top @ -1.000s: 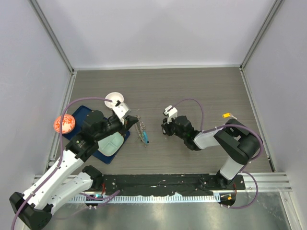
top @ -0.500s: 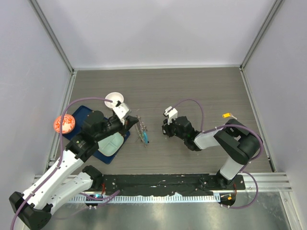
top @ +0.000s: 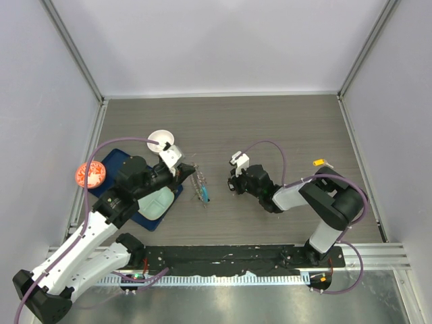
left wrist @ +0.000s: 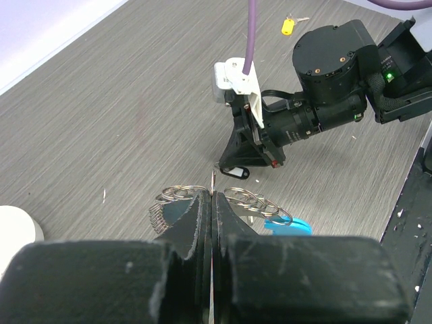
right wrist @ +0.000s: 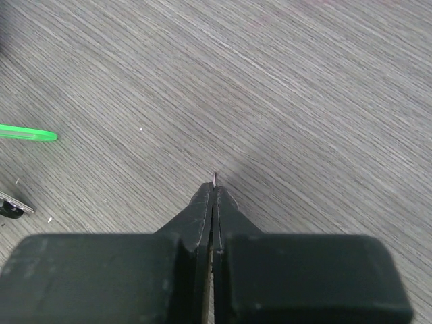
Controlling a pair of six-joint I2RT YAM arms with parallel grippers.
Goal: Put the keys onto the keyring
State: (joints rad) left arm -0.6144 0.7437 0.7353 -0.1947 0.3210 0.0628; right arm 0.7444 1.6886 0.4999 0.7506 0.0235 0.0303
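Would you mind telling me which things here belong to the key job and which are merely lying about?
For the job: keyring; black-headed key.
Lying about: white bowl; blue tray; orange object; pale green item on the tray.

Bright even light, soft shadows, perhaps slight blur near wrist lenses
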